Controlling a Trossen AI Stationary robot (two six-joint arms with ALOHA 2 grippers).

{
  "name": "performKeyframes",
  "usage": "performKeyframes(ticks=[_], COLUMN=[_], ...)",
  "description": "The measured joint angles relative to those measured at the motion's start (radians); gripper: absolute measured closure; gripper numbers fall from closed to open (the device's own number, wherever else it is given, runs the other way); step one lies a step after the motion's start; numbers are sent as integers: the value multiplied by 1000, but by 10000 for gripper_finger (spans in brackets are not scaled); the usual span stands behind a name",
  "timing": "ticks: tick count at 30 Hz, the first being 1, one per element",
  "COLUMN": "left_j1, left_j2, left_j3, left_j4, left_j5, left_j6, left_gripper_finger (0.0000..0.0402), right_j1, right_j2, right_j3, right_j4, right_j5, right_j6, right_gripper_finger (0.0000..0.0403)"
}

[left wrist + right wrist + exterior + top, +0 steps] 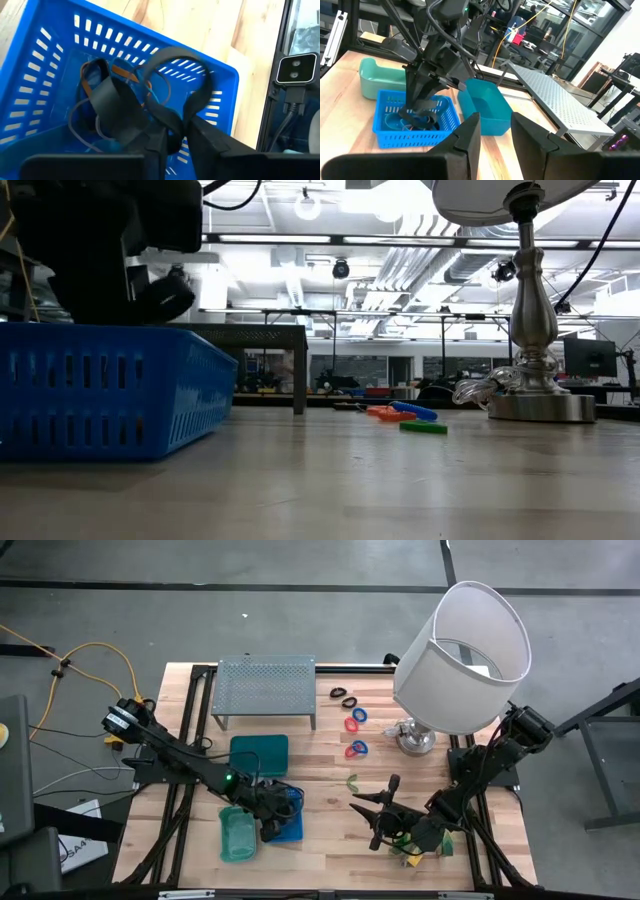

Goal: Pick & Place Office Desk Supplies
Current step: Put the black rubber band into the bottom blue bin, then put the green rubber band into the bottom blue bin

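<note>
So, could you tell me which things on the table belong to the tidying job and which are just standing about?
Part of the job:
- black band, pinched by the left gripper over the blue basket
- red and blue rings
- black loops
- right gripper, open

Just standing about:
- lamp
- grey rack

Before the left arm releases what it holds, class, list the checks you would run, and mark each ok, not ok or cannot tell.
1. Left end effector shut on the black strap loop: ok.
2. Loop above the blue slotted plastic basket: ok.
3. Basket flat on the wooden table: ok.
4. Right end effector away from the basket: ok.
5. Loop free of the rubber bands in the basket: cannot tell.
</note>
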Motion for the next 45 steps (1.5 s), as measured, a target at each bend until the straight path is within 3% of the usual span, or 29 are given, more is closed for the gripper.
performKeyframes(ticks=[7, 18, 24, 33, 45], left_j1=[0, 0, 13, 66, 121], left_j2=[0, 0, 0, -9, -80], left_j3=[0, 0, 0, 0, 1], left_j4=[0, 0, 36, 70, 72], left_j5=[1, 41, 29, 34, 31], left_j6=[0, -3, 81, 220, 338], left_gripper_finger=[299, 293, 293, 293, 293], right_j1=[0, 0, -6, -77, -91], right_j2=[0, 0, 0, 0, 56], right_j3=[0, 0, 0, 0, 1], right_j4=[0, 0, -8, -147, -253], right_j5=[-26, -24, -28, -196, -180], right_j6=[0, 0, 24, 153, 210], right_gripper_finger=[306, 306, 306, 306, 306])
